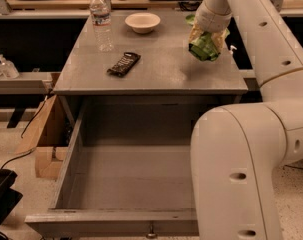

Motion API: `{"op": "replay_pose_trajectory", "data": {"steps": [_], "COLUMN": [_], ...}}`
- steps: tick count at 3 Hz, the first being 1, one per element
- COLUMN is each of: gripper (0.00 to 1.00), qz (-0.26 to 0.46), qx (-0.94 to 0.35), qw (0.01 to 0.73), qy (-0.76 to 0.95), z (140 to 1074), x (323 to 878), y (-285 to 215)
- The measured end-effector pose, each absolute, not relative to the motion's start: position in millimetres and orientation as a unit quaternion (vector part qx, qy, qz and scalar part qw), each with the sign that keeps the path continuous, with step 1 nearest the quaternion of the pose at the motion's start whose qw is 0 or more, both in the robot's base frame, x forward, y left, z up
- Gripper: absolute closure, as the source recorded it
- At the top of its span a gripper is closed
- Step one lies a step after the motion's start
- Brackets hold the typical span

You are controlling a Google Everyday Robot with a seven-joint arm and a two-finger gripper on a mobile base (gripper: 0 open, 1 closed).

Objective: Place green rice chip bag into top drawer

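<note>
The green rice chip bag (203,46) hangs in the air above the right rear part of the grey table top (156,74), casting a faint shadow below it. My gripper (207,35) is shut on the bag's top, and the fingers show on both sides of the bag. The top drawer (76,149) stands pulled out wide below the table's front edge. It is empty inside, with its front board (111,223) and small metal knob (151,231) nearest the camera. My white arm covers the drawer's right side.
A water bottle (101,21) and a white bowl (143,22) stand at the back of the table. A flat black snack packet (124,64) lies left of centre. A cardboard box (41,134) sits on the floor to the left, and a black object (1,194) at the lower left.
</note>
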State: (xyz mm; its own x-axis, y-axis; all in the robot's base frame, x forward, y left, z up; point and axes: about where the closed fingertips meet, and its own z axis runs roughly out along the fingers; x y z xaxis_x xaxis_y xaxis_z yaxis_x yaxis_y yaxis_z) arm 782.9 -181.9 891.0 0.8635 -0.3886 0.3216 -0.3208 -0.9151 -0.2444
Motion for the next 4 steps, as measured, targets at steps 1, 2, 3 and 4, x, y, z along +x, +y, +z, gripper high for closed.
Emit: {"op": "replay_pose_trajectory", "data": {"steps": [1,2,3,4], "gripper": [1.00,1.00,1.00,1.00], "qz": [-0.182,-0.157,-0.140,-0.146], "qx": [-0.963,-0.958,-0.941,-0.906], "qw": [0.108,0.155,0.220,0.312], "qy": [0.170,0.181,0.217,0.245], "z": [927,942,957,985], "x": [755,718,672,625], "y": [-182,-190,-205,-200]}}
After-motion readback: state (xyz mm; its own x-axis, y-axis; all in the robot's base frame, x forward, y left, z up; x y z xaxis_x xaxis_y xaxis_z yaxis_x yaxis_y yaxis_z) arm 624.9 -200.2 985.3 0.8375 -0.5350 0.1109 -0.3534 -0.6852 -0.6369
